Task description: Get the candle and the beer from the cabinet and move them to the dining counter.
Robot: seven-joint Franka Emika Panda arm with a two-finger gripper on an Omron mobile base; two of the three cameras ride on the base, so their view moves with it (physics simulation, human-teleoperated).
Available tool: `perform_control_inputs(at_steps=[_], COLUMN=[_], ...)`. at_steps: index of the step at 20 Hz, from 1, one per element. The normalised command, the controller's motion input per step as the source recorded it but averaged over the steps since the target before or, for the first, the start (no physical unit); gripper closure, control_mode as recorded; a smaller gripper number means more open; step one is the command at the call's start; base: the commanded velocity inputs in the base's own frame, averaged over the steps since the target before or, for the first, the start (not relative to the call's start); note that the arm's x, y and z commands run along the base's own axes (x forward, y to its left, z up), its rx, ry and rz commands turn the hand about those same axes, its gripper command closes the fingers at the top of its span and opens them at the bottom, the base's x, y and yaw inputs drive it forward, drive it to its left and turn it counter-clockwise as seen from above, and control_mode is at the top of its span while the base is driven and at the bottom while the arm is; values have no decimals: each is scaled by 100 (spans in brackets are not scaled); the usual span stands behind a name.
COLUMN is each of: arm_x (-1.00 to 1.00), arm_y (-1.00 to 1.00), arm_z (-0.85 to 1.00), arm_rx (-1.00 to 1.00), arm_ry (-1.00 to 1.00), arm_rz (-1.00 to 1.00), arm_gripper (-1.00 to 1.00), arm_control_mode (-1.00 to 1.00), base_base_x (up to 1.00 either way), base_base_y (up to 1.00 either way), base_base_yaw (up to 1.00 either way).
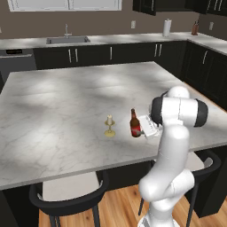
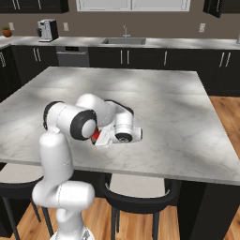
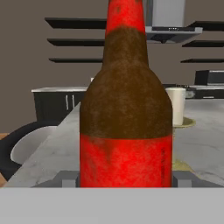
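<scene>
Standing upright on the white-grey veined dining counter [image 1: 66,102], the beer [image 1: 135,124] sits just right of centre in the left base view, near the counter's near edge, with the candle [image 1: 109,126] just beside it to its left, apart from it. In the hand view the beer fills the middle of the frame, and the end effector [image 3: 126,178] has a grey fingertip at each side of the red label at the bottom of the frame; its jaws stand wide around the bottle, and whether they press on the glass cannot be told. The candle's cream stub peeks out at the bottle's right in that view.

In the right base view the end effector [image 2: 104,137] lies low over the counter at centre left, the red label just showing behind the arm.

Most of the marble top is bare toward the upper part of both base views. Two dark stools [image 1: 71,195] sit tucked under the near edge at the bottom of the frame. Beyond the counter, a wall worktop with a sink [image 1: 67,40] runs across the top, a paper towel roll [image 1: 166,27] at upper right, a coffee machine [image 2: 47,29] at upper left of the right base view
</scene>
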Motion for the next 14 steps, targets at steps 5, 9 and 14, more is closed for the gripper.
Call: perform_control_inputs(at_steps=[5,9,14], arm_x=[32,42,41], arm_y=[4,3,9], arm_z=[-19,-14,-18], arm_rx=[1,1,1], arm_ry=[-5,-5,-6], arm_rz=[2,0,0], arm_gripper=[100,100,100], arm_control_mode=[-100,-100,-100], base_base_x=[0,0,0], base_base_y=[0,0,0], base_base_yaw=[0,0,0])
